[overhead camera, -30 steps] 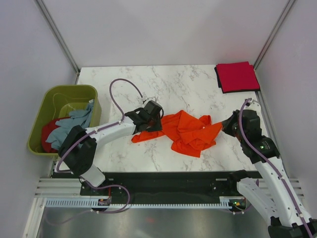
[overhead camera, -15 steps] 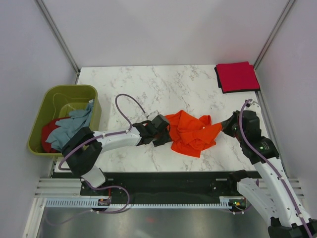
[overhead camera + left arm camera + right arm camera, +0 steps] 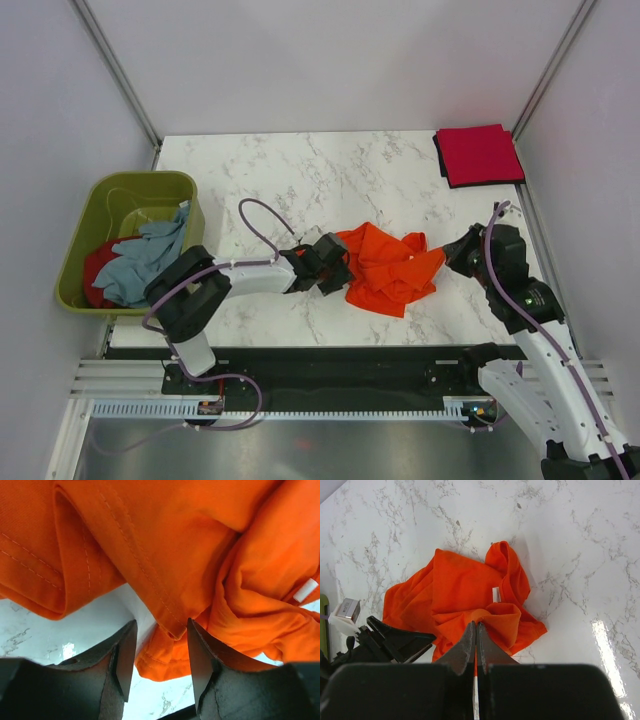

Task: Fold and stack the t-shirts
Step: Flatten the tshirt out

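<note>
Tub (image 3: pixel 108 203): olive-green plastic, at the left edge of the table (image 3: pixel 330 170). In it we count 2 shirts, a grey-blue shirt (image 3: pixel 140 262) draped over the right wall and a red shirt (image 3: pixel 93 272) bunched beneath it. Both lie well apart from either pincer.

Left pincer (image 3: pixel 157 635): low over the table, just left of centre, at the left edge of the orange shirt (image 3: pixel 385 265). We record it as released. Its 2 fingers (image 3: pixel 122 655) stand apart, and a stitched hem of the orange shirt hangs down into the gap between them. We cannot tell whether either pad touches the cloth.

Orange shirt: crumpled in 1 heap near the middle of the table, between the 2 pincers. Several folds overlap, and a white label (image 3: pixel 496 594) shows near the top of the pile. Bare marble surrounds it on the far side.

Right pincer (image 3: pixel 475 632): at the right edge of the heap, clenched. We note its fingers pressed together with the tips on a fold of the orange shirt, and a thin strip of orange showing between them.

Folded red shirt (image 3: pixel 478 155): a flat square in the far right corner of the table, well apart from both pincers, with nothing standing between it and the heap.
</note>
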`<state>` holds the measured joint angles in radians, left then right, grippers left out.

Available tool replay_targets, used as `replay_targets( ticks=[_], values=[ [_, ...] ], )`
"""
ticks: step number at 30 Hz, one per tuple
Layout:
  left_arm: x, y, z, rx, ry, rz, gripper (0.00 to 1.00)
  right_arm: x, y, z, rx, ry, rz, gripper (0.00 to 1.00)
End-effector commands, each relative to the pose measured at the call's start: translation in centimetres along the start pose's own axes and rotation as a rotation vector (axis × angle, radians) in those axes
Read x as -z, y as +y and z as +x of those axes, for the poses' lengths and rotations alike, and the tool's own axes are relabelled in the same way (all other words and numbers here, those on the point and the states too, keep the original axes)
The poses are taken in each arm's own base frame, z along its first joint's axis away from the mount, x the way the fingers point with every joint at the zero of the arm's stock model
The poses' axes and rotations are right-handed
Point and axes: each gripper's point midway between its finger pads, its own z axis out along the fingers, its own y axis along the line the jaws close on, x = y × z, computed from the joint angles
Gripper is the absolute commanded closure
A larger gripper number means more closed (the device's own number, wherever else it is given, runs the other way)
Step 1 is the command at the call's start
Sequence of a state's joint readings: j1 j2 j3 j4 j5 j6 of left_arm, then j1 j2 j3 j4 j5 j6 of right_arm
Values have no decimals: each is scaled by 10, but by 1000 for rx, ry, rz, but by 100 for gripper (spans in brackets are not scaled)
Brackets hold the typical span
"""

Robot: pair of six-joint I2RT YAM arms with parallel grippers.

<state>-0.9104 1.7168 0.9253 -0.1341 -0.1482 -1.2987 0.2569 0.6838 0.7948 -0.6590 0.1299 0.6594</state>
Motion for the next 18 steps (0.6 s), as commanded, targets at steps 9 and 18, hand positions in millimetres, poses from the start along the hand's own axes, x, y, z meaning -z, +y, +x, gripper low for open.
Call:
replay_targets(
  ticks=[9, 18],
  values=[
    [-13, -19, -9, 43, -53, 45, 55, 2, 5, 0, 2, -8, -40, 100],
    [-2, -9, -16, 28, -81, 15, 85, -1, 1, 5, -4, 1, -25, 100]
  ],
)
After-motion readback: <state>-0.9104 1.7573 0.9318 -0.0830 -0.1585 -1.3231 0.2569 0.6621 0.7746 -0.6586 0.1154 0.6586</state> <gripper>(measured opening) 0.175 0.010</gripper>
